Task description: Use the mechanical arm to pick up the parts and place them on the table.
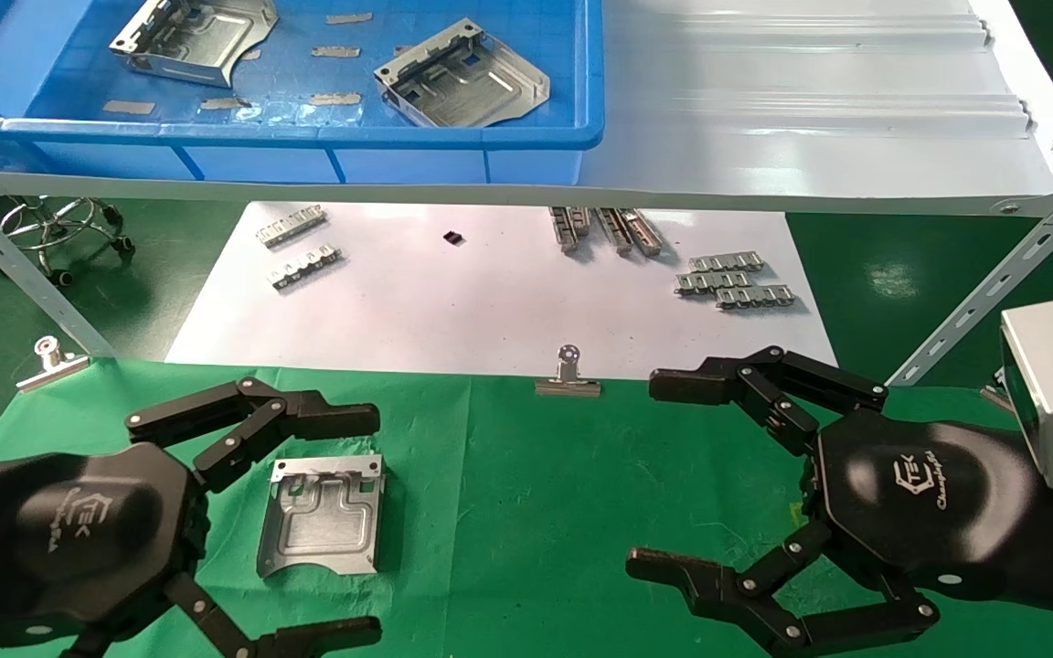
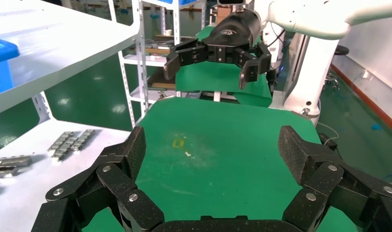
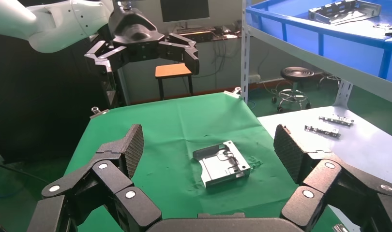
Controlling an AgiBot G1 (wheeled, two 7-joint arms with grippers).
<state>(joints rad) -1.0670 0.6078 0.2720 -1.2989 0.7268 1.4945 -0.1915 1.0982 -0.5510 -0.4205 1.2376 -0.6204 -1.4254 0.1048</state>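
One silver stamped part (image 1: pixel 321 516) lies flat on the green cloth table (image 1: pixel 581 475), also seen in the right wrist view (image 3: pixel 222 163). Two more parts (image 1: pixel 188 37) (image 1: pixel 462 84) lie in the blue bin (image 1: pixel 398 137) on the shelf. My left gripper (image 1: pixel 371 525) is open and empty, hovering over the part with its fingers spread either side of it. My right gripper (image 1: pixel 650 473) is open and empty above bare cloth to the right. The left wrist view shows the left gripper (image 2: pixel 216 154) over bare cloth with a yellow mark (image 2: pixel 178 143).
A pale grey metal shelf (image 1: pixel 810 110) runs across the back over a white sheet (image 1: pixel 490 302) holding small toothed strips (image 1: pixel 735 281). Binder clips (image 1: pixel 568 375) (image 1: pixel 49 361) hold the cloth's far edge. Slanted shelf struts (image 1: pixel 993 283) stand at both sides.
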